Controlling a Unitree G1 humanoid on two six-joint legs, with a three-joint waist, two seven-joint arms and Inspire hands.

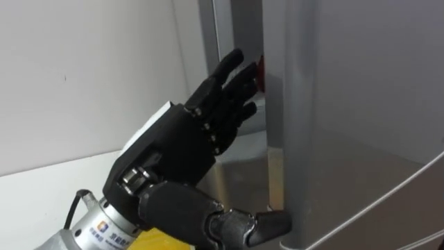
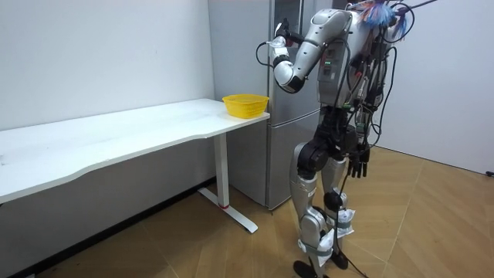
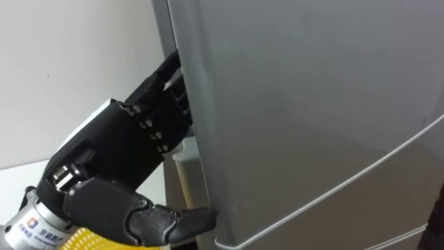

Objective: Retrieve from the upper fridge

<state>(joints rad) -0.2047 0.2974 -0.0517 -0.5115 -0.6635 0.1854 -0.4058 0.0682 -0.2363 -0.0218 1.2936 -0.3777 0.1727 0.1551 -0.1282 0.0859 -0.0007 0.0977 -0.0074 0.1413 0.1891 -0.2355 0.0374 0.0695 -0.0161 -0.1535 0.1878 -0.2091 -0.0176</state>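
Robot is stood right at the front of the grey fridge (image 2: 247, 147), which is backed by the white wall (image 1: 83, 69). White table (image 2: 116, 135) is placed just beside the fridge. Upper door (image 1: 347, 104) is seen close up, with a narrow gap shown at its left edge. Left hand (image 1: 180, 146) is raised to that edge, fingers extended and released, reaching into the gap, thumb laid at the door's lower corner. Right hand (image 2: 359, 164) is hung relaxed by the thigh. Yellow basket (image 2: 245, 104) is set at the table's end corner nearest the fridge. Small red item (image 1: 261, 73) is glimpsed past the fingertips; what it is can't be told.
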